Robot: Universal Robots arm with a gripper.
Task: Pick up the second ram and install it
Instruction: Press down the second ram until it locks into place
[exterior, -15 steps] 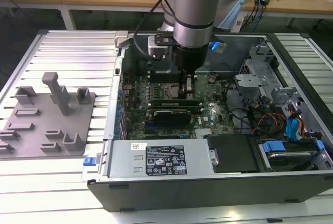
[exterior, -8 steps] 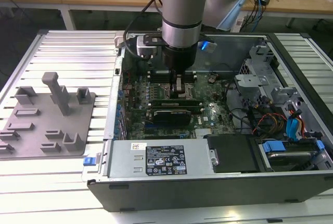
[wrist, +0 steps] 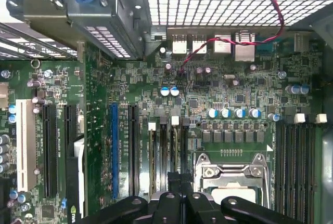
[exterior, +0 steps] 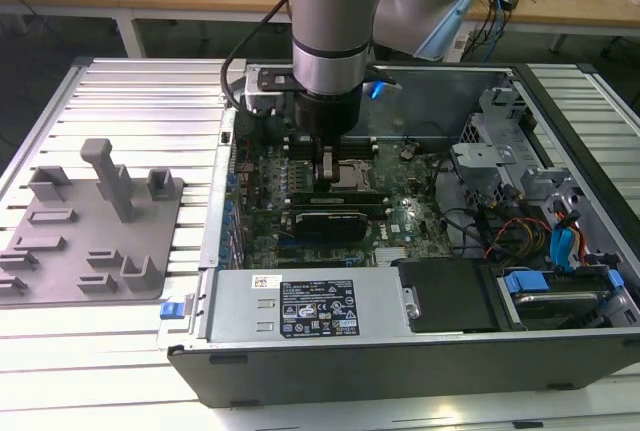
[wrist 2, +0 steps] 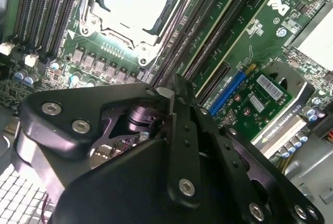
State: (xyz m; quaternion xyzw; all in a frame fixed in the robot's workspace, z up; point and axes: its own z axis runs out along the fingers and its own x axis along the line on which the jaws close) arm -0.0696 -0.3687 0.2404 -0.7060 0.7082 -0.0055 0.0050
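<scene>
One arm: over the motherboard [exterior: 330, 191]
gripper [wrist 2: 171, 96]: fingers pressed together, low beside the CPU socket [wrist 2: 138, 0]
ram [exterior: 335, 194]: seated in a slot
tray [exterior: 90, 236]: apart, outside the case

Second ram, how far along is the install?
Looks nearly done: the grey holder tray holds no stick, and the gripper is down, shut, over the memory slots beside the CPU socket. Whether the stick is fully seated cannot be seen.
</scene>
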